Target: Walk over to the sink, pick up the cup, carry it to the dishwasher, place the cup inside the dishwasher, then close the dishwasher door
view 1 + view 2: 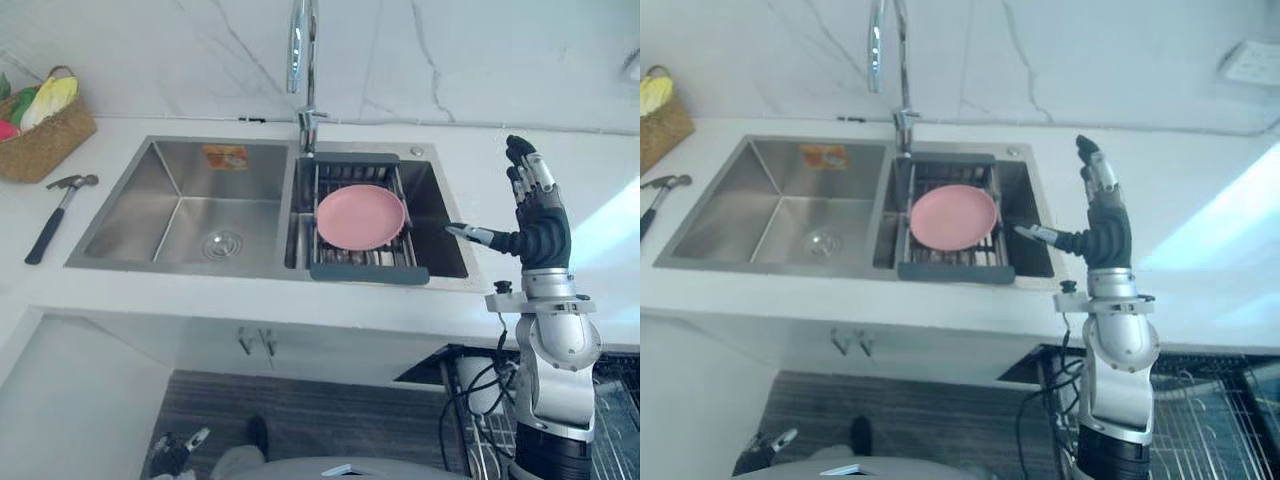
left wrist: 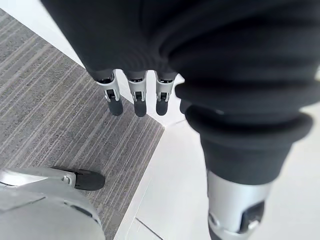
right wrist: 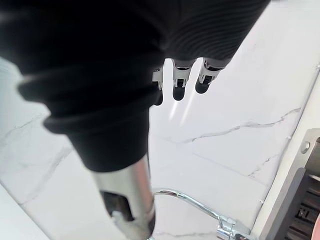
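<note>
The steel double sink [image 1: 125, 205] is set in a white counter. Its left basin is bare; in the right basin a pink plate [image 1: 360, 216] lies on a dark drying rack [image 1: 362, 268]. My right hand [image 1: 540, 228] is raised above the counter just right of the sink, open, with fingers straight up and the thumb reaching toward the right basin. It holds nothing, and its fingers [image 3: 179, 86] are straight in the right wrist view too. My left hand [image 2: 140, 97] hangs low over the grey floor, open and empty. The dishwasher's wire rack [image 1: 1210, 420] shows below the counter at the lower right.
A tall faucet [image 1: 303, 60] rises behind the sink's divider. A hammer [image 1: 60, 212] lies on the counter left of the sink, beside a woven basket [image 1: 40, 130] of produce. A marble wall backs the counter, with a socket [image 1: 1252, 62] at the far right.
</note>
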{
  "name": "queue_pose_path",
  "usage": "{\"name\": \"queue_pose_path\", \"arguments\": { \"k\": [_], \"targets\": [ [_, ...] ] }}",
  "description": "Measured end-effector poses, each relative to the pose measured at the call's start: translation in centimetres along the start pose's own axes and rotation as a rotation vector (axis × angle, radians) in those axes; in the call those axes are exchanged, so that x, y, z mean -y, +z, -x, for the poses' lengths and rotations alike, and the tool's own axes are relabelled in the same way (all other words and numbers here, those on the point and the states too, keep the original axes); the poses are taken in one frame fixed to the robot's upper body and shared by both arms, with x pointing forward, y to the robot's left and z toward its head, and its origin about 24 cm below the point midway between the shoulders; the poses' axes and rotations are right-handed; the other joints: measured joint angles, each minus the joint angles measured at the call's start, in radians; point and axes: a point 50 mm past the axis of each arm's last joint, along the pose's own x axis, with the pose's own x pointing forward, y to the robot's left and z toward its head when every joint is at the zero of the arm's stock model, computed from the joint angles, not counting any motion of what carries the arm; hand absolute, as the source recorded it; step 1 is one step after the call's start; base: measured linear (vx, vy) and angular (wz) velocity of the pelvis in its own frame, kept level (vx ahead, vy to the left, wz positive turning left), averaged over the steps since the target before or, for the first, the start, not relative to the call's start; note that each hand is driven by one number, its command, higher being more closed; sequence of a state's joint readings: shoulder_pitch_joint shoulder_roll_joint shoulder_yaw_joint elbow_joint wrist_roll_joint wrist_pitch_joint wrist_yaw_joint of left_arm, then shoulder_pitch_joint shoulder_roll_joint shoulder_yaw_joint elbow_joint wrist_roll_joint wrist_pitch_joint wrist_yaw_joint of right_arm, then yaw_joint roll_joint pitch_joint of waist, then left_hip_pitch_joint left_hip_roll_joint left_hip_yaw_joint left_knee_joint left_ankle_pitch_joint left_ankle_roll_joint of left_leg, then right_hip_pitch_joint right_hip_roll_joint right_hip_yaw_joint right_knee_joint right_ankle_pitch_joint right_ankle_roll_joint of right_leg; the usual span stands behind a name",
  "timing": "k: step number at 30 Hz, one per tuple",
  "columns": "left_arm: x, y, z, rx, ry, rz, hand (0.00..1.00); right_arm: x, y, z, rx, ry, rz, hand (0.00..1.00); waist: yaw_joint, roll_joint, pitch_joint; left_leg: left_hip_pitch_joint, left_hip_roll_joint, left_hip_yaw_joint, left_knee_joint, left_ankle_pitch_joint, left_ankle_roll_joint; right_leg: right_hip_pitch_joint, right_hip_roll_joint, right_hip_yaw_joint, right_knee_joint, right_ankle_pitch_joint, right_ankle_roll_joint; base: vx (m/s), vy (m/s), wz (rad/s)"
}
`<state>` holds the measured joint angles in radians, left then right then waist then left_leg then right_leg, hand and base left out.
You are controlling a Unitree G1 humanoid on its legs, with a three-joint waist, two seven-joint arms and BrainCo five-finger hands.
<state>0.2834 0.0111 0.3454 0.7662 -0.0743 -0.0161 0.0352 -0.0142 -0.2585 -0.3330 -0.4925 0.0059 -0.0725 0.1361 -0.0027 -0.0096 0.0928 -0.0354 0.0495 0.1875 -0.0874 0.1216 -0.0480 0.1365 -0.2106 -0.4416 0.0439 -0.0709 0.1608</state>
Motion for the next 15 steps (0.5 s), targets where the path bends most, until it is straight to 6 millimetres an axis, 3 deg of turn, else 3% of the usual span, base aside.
{"name": "queue_pose_path", "arguments": {
  "k": [4, 5, 15],
  "targets": [
    [0.9, 0.6, -0.2, 0.005, -0.065, -0.03, 0.0, 0.0, -0.6, 0.4, -0.039, -0.05, -0.027, 0.0, -0.024, 0.006, -0.002, 0.001, 0.001, 0.004, 0.0, 0.012, 0.007, -0.008, 0.001, 0.007, 0.001, 0.009, -0.002, -0.07, 0.023, -0.05],
    [2.5, 0.7, -0.2, -0.011, -0.159, -0.082, 0.0, 0.3, -2.5, 1.8, -0.154, -0.101, -0.045, 0.0, -0.047, 0.02, -0.011, -0.05, 0.015, 0.0, -0.001, 0.059, 0.019, -0.052, 0.024, 0.041, -0.023, 0.052, -0.01, 0.0, 0.0, 0.0],
    [2.7, 0.7, -0.3, -0.042, -0.178, -0.084, 0.0, 0.4, -2.7, 2.1, -0.166, -0.103, -0.056, 0.0, -0.046, 0.018, -0.013, -0.052, 0.015, -0.001, -0.001, 0.06, 0.02, -0.05, 0.024, 0.039, -0.022, 0.061, -0.009, 0.0, 0.0, 0.0]
  ]
}}
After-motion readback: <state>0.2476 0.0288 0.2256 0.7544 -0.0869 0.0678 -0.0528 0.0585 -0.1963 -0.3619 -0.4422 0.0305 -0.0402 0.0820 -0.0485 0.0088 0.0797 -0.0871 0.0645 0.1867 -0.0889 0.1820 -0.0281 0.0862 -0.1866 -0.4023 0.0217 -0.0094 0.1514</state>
